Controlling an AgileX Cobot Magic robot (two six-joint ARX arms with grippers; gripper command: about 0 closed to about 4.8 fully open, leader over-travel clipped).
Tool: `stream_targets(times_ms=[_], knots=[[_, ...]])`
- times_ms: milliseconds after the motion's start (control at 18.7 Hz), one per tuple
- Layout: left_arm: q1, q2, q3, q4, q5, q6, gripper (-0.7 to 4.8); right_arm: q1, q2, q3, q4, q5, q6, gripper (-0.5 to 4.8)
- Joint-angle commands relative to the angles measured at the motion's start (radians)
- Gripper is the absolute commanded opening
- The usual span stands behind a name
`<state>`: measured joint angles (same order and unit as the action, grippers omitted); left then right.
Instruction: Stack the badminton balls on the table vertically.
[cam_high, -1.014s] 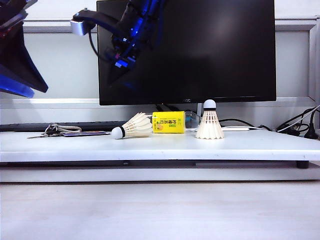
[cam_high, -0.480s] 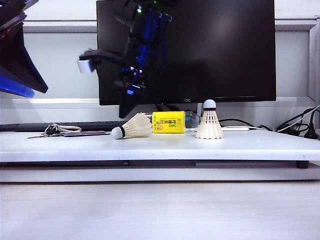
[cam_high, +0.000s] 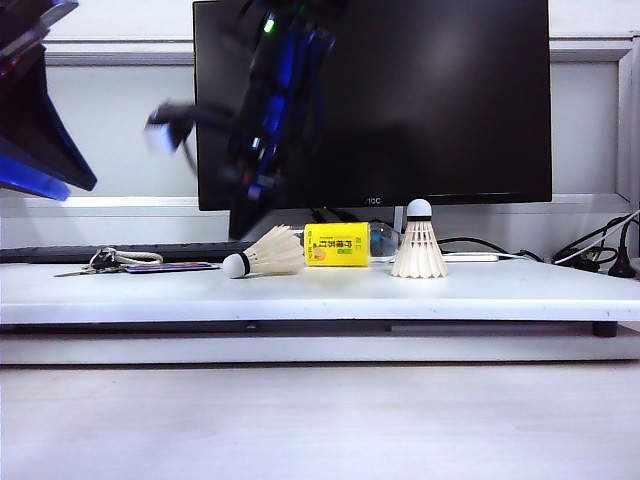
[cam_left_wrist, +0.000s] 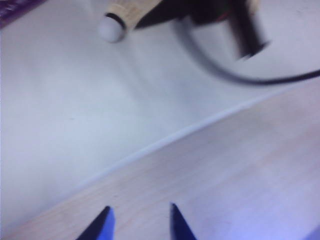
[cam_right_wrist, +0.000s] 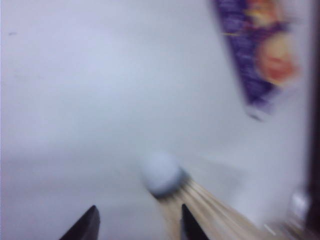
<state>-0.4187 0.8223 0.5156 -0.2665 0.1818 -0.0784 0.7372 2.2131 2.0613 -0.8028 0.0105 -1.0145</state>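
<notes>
Two badminton balls rest on the white table (cam_high: 480, 290). One lies on its side (cam_high: 265, 254) with its cork toward the left. The other stands upright on its skirt (cam_high: 419, 246), cork on top. My right gripper (cam_high: 243, 222), blurred, reaches across in front of the monitor and hangs just above and behind the lying one. In the right wrist view that ball (cam_right_wrist: 162, 174) lies just beyond the open right gripper (cam_right_wrist: 137, 220), its feathers beside one finger (cam_right_wrist: 189, 226). The left gripper (cam_left_wrist: 140, 220) is open and holds nothing, high at the far left, with the lying ball (cam_left_wrist: 117, 17) far ahead.
A yellow-labelled bottle (cam_high: 337, 244) stands between the two balls. Keys (cam_high: 108, 260) and a purple card (cam_high: 170, 267) lie at the table's left. A black monitor (cam_high: 400, 100) stands behind, with cables (cam_high: 590, 250) at the right. A lower wooden surface (cam_high: 320, 420) lies in front.
My right arm has come down in front of the monitor, its gripper dropping toward the lying ball. The left arm and both balls have not moved.
</notes>
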Motion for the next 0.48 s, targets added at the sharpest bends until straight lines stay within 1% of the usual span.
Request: stream_targets(times_ms=[53,213,480], knots=[[-0.001,-0.001,0.006,0.008,0.017,0.008,1.54,0.017,0.028,0.013,0.014,0.023,-0.035,2.13],[-0.001,-0.001,0.006,-0.003,0.023,0.020,1.54,0.019,0.051,0.016,0.060,0.064,-0.065,2.13],[-0.001,-0.001,0.006,-0.010,0.022,0.020,1.54,0.011,0.053,0.021,0.104,0.087,-0.091,2.13]])
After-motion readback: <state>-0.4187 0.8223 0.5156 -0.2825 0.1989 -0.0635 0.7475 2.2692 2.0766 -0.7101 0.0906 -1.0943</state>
